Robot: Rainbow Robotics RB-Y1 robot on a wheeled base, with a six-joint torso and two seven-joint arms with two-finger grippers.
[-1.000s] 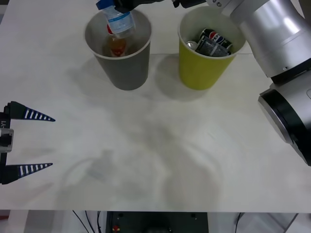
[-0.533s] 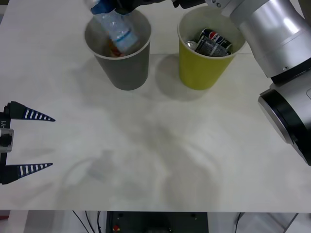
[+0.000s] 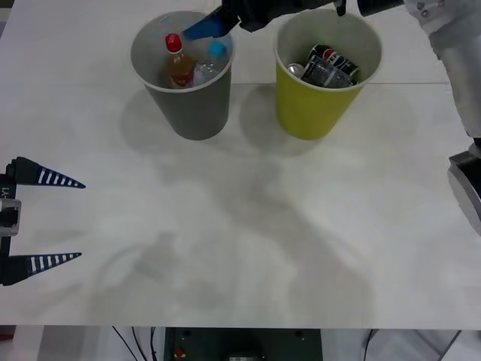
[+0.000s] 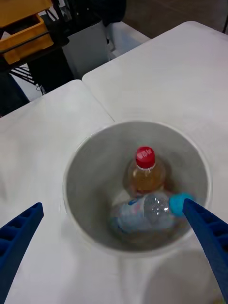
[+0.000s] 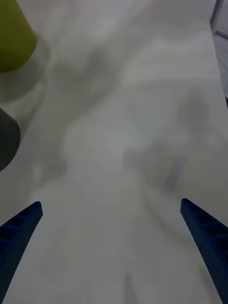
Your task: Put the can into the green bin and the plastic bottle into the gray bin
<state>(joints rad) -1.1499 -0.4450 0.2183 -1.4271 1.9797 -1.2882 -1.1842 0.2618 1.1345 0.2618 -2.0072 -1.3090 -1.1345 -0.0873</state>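
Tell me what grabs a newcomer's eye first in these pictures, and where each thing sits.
The gray bin at the table's far side holds the plastic bottle lying beside an upright orange-liquid bottle with a red cap, with the open right hand poised above its rim. To its right, the green bin holds dark cans. The left hand waits open at the table's near left edge.
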